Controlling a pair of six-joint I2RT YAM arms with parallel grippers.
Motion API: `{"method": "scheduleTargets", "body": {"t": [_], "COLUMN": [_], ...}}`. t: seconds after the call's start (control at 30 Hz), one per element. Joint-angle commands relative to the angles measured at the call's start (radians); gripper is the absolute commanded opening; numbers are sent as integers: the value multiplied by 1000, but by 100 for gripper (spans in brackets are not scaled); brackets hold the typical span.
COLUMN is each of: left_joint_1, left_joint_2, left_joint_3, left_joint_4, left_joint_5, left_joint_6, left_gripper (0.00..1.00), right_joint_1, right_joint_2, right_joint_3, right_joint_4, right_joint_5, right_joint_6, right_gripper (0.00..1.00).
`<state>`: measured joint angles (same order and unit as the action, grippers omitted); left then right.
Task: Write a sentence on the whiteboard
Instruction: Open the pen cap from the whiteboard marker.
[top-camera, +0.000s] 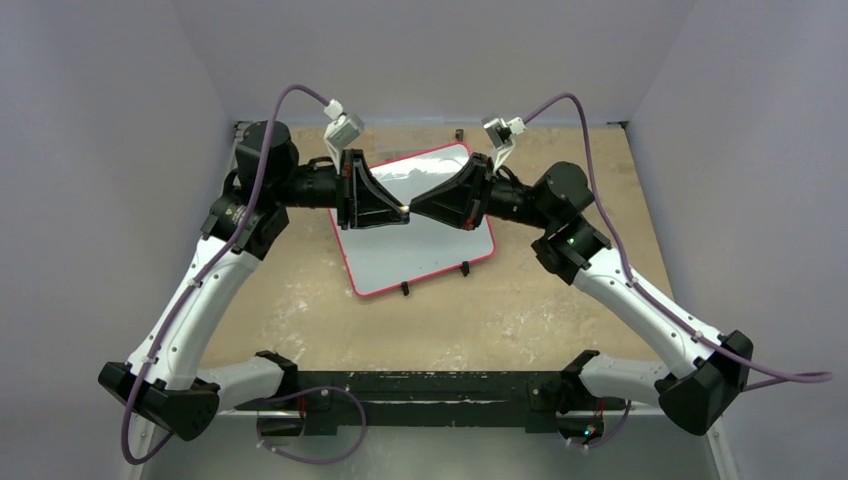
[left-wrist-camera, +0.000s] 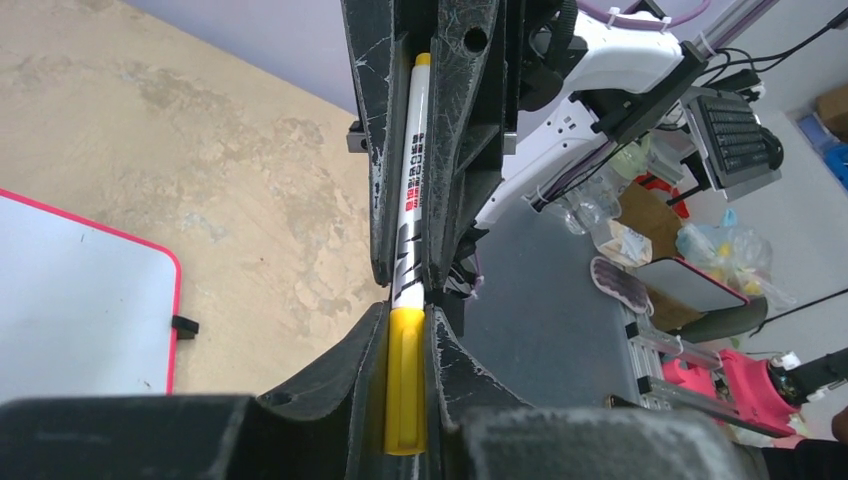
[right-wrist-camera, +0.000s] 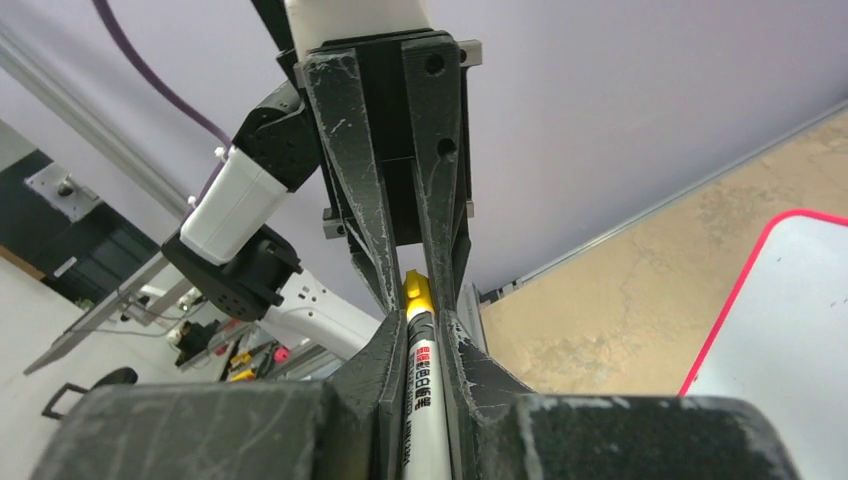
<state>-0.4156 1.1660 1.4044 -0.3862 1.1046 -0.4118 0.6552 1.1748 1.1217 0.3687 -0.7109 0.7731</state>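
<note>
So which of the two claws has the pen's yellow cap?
The left claw, on the left seen from above: it pinches the yellow cap, while the right claw clamps the white barrel.

Glossy whiteboard (top-camera: 420, 255), scuffed matt fingers (left-wrist-camera: 330, 388), seemingly plastic marker (left-wrist-camera: 413, 170)

Soft, even light; blurry near foregrounds.

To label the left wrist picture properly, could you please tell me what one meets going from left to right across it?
The whiteboard → the small black clip at its edge → the marker → the keyboard in the background.
</note>
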Motion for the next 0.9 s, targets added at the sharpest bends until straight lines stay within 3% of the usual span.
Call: {"method": "scheduleTargets", "body": {"t": [0.0,0.23,0.47,0.87], "left_joint_1": [0,1,3,23], "left_joint_2": [-39,-79,-98,-86], "left_joint_3": [-8,-12,-32,-22], "left_joint_4": [-32,-112,-103,-140], "left_joint_5": [-52,-153,-199,-188], "left_joint_6": [75,198,217,255], "left_gripper": [0,0,0,0], "right_joint_1": [-28,-97,-181,-346], "right_joint_2": [-35,-58,-97,-164], "right_joint_3": [29,-8,-66,-149], "right_joint_4": [-109,-171,-162,-135], "right_joint_5": [141,177,122,15], "right_joint_6": [24,86,128,168], "right_gripper": [0,0,0,0]}}
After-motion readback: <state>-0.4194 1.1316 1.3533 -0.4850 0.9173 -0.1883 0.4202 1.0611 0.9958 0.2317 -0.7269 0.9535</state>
